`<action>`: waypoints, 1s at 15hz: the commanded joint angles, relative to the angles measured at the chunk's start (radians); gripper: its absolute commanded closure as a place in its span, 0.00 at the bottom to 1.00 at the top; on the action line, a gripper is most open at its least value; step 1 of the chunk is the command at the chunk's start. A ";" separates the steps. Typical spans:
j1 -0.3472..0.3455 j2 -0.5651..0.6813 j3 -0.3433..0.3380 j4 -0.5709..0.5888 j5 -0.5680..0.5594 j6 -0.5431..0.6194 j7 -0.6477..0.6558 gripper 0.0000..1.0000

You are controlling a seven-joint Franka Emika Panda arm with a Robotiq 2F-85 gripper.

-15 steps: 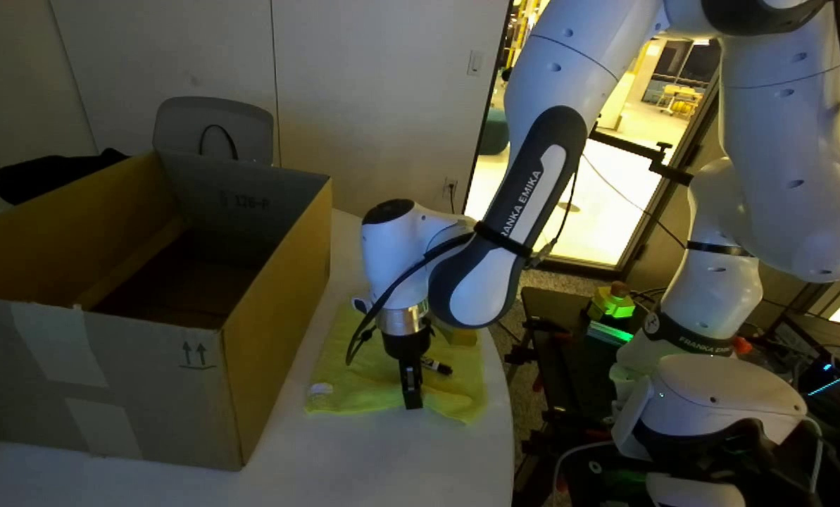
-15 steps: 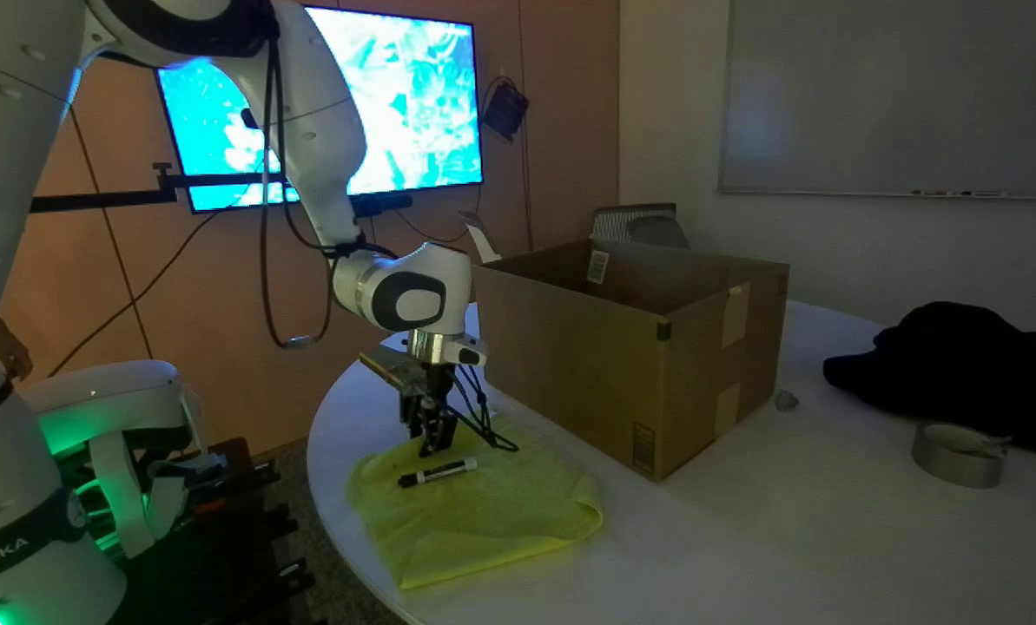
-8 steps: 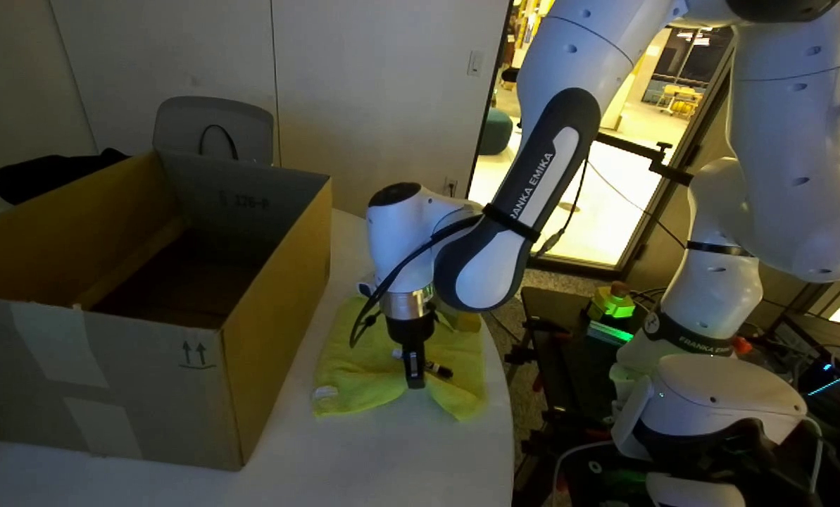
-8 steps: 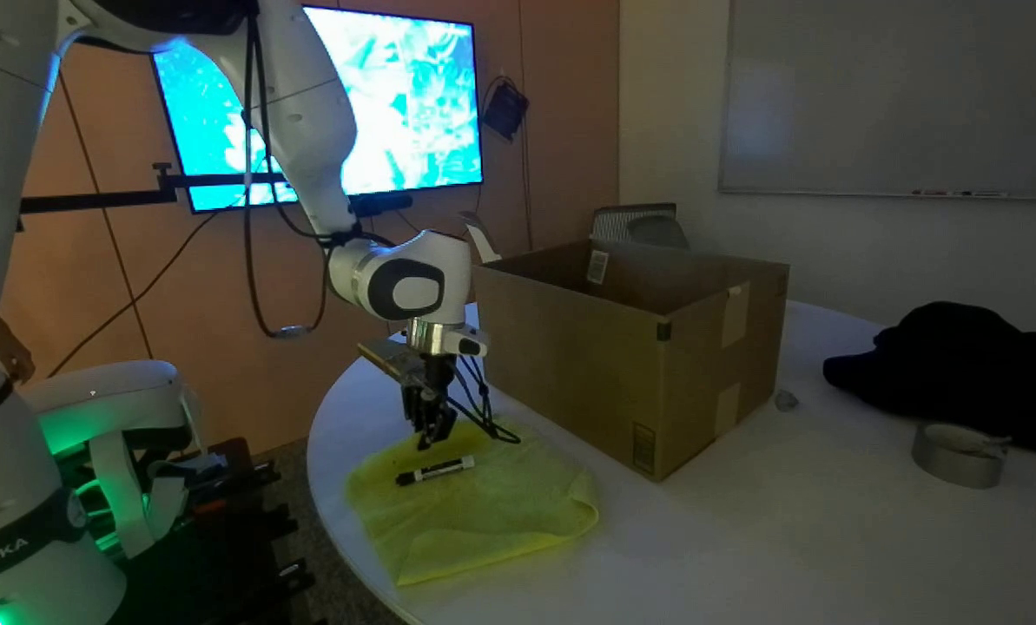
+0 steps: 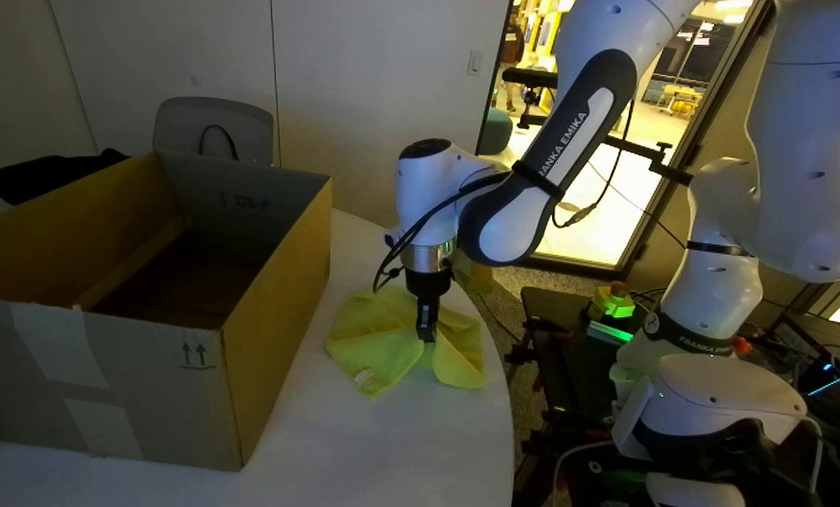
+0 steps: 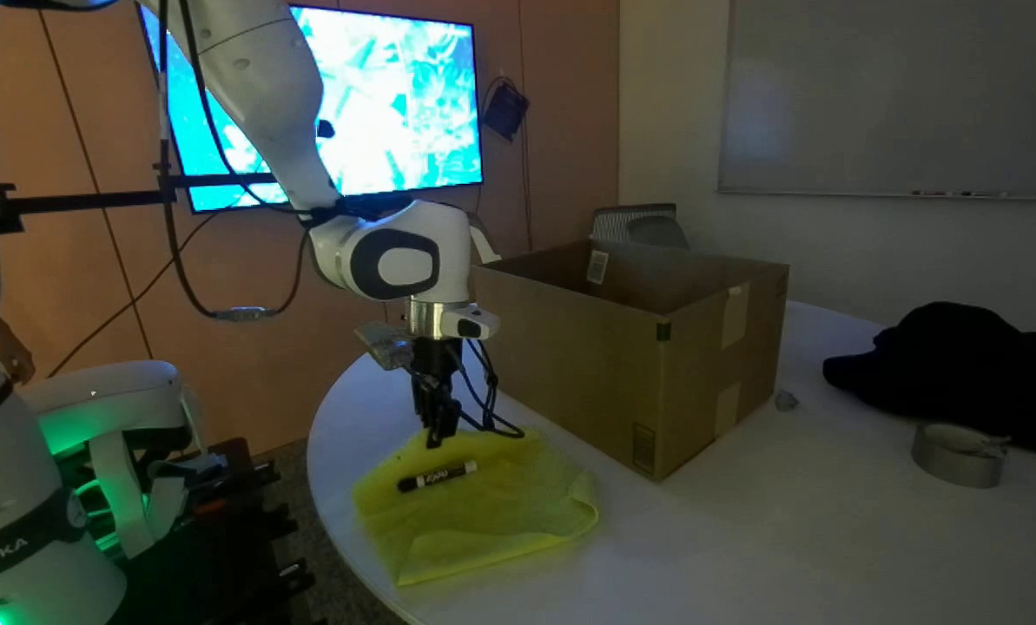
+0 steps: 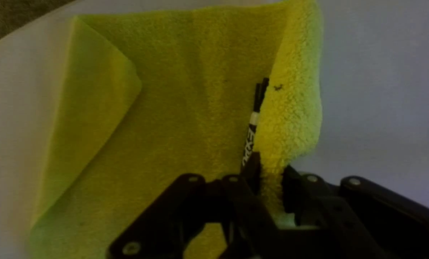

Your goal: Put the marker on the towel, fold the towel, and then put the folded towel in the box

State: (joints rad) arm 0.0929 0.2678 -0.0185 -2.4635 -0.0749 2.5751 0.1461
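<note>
The towel lies on the white table, near its curved edge on the side of the robot base, with the box standing upright, top open, farther in from that edge. The gripper has its jaws close together, pinching the towel: in the wrist view a strip of cloth runs between them, and there the towel rises to their tips as a fold. The marker rests on the towel beside that fold, one end hidden behind the gripper in the wrist view; whether it touches the fold I cannot tell. Beyond the box, farther from the curved edge, are a black heap and a grey roll.
</note>
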 commanded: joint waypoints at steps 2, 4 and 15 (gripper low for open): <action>-0.025 -0.050 -0.057 -0.044 -0.034 -0.029 0.084 0.97; -0.028 -0.030 -0.067 -0.040 -0.039 -0.042 0.106 0.97; -0.029 -0.060 -0.071 -0.050 -0.015 -0.079 0.211 0.27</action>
State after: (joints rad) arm 0.0658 0.2695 -0.0873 -2.4956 -0.0966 2.5202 0.3332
